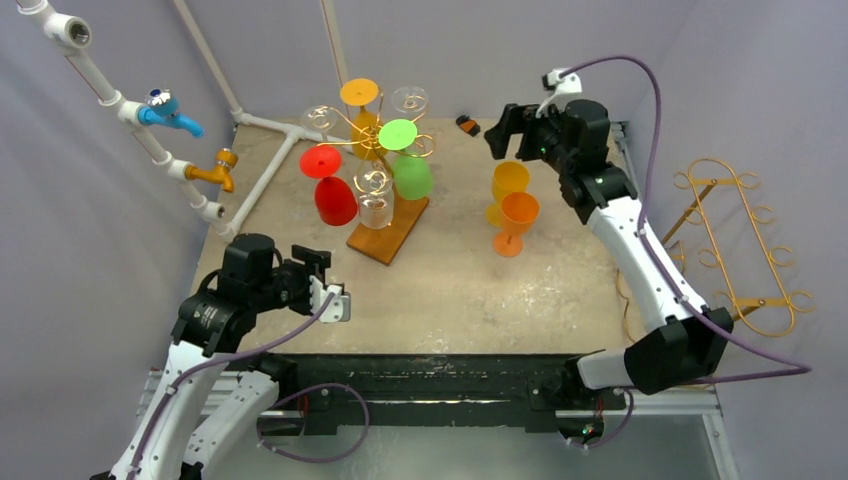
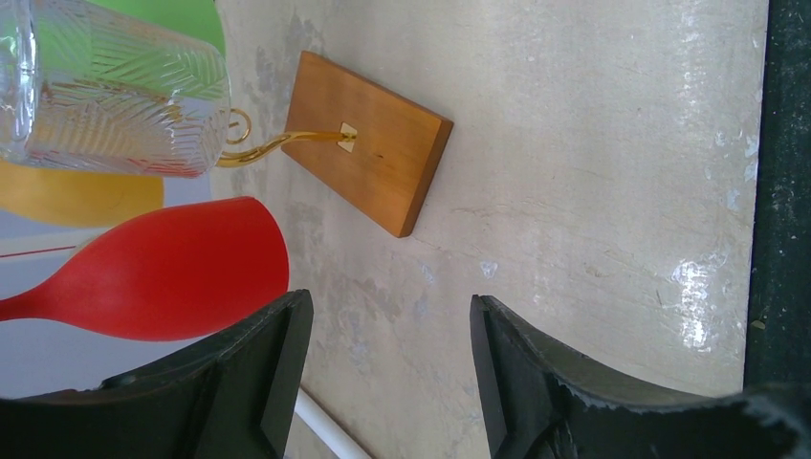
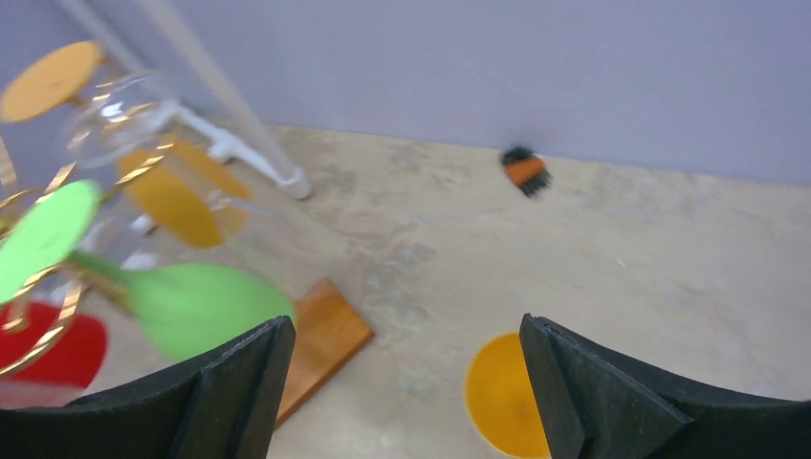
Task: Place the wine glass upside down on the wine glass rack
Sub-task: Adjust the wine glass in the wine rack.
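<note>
The gold wire wine glass rack [image 1: 372,140] stands on a wooden base [image 1: 388,235] at the back middle of the table. Red [image 1: 335,200], green [image 1: 412,176], clear [image 1: 375,208] and yellow [image 1: 360,94] glasses hang on it upside down. A yellow wine glass [image 1: 510,182] and an orange wine glass [image 1: 518,214] stand upright on the table to its right. My right gripper [image 1: 500,135] hovers open just behind and above them; the yellow glass [image 3: 505,394] shows below its empty jaws [image 3: 404,330]. My left gripper [image 1: 335,280] is open and empty near the front left, facing the red glass [image 2: 182,273] and the base [image 2: 368,143].
A white pipe frame with a blue tap [image 1: 170,110] and an orange tap [image 1: 215,170] runs along the left and back. A small black and orange object [image 1: 467,124] lies by the back wall. A spare gold rack [image 1: 740,240] lies off the table's right edge.
</note>
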